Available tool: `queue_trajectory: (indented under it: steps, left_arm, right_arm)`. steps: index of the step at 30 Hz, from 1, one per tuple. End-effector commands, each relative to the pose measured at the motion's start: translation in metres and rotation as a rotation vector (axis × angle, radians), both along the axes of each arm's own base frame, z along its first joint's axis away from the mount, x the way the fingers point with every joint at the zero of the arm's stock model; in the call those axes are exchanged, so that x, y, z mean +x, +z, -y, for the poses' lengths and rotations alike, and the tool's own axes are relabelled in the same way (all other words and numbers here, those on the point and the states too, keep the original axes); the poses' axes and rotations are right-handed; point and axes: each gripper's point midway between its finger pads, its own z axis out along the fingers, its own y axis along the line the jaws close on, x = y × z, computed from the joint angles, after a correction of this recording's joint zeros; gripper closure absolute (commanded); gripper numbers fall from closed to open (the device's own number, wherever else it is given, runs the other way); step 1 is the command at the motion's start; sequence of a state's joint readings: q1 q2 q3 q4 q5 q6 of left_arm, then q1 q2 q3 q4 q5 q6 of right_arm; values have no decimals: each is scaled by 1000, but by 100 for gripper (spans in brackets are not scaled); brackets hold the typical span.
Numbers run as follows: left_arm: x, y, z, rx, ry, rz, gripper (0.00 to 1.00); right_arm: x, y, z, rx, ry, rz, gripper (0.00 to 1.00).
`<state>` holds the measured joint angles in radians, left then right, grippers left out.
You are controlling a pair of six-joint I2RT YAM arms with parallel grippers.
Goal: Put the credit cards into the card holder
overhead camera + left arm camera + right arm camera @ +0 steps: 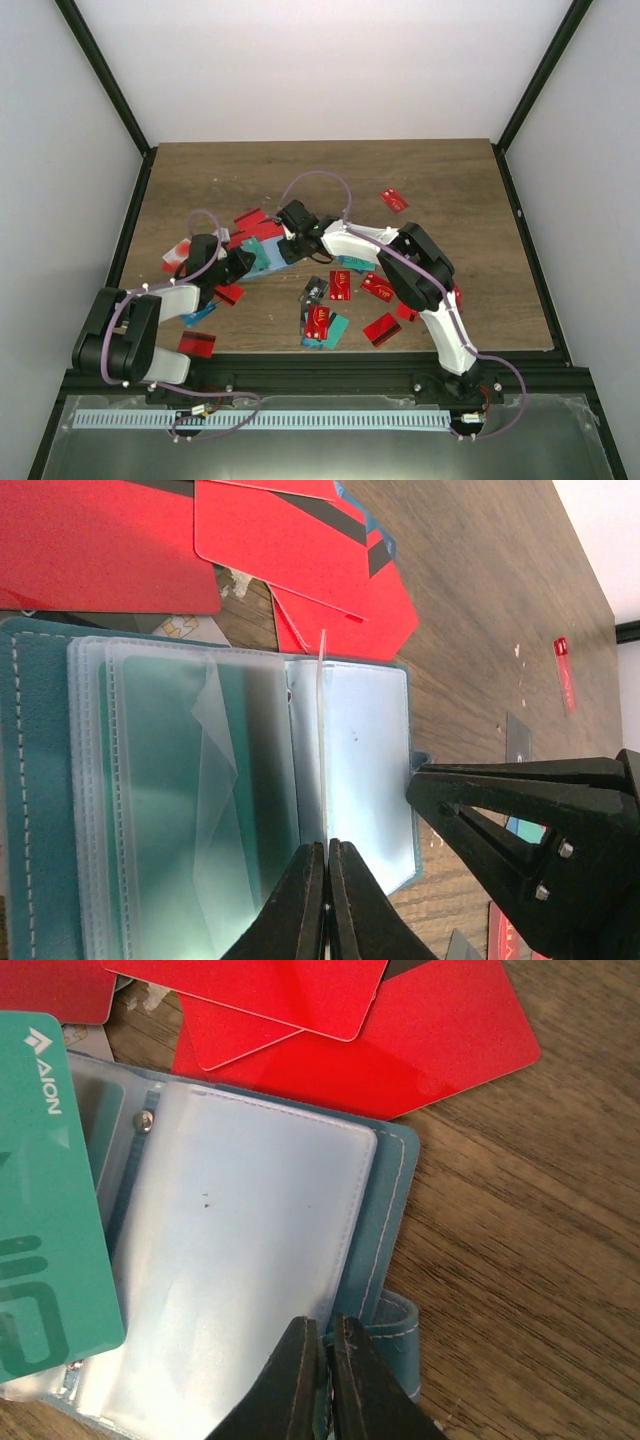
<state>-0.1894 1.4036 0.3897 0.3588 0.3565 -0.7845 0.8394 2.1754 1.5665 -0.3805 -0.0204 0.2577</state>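
I am viewing the card holder (260, 1220), which is lying open at centre-left of the top view. It is showing a teal stitched cover, clear sleeves and a strap tab. The left jaws are clenching a teal-green card, which is standing edge-on. The right jaws are clenched at the cover edge beside the tab; I cannot tell whether they are gripping it. Red credit cards (420, 1030) are lying scattered around it on the brown wooden bench (540, 1260), and white walls (320, 60) are enclosing it.

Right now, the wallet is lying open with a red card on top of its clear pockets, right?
Not quite. The card holder is lying open, but the card on top of its clear pockets is teal-green, not red. The right wrist view shows it.
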Motion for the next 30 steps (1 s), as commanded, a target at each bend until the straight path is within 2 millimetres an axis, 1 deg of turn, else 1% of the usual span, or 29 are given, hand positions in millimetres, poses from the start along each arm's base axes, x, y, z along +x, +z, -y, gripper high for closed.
queue_trajectory:
  steps: [1, 5, 9, 23, 30]
  left_arm:
    - [0, -10, -1, 8, -3, -8, 96]
    - [-1, -18, 4, -22, -21, -26, 96]
    - [-3, -20, 7, -41, -28, -32, 96]
    - [-7, -16, 16, -83, -68, -18, 96]
    - [-7, -12, 23, -139, -88, -11, 96]
  right_arm:
    - [-7, 4, 4, 3, -4, -27, 99]
    - [-8, 2, 4, 5, -5, -34, 99]
    - [-9, 1, 4, 7, -5, -41, 99]
    - [-10, -1, 6, 3, -12, -49, 99]
    - [-10, -2, 7, 0, -16, -51, 99]
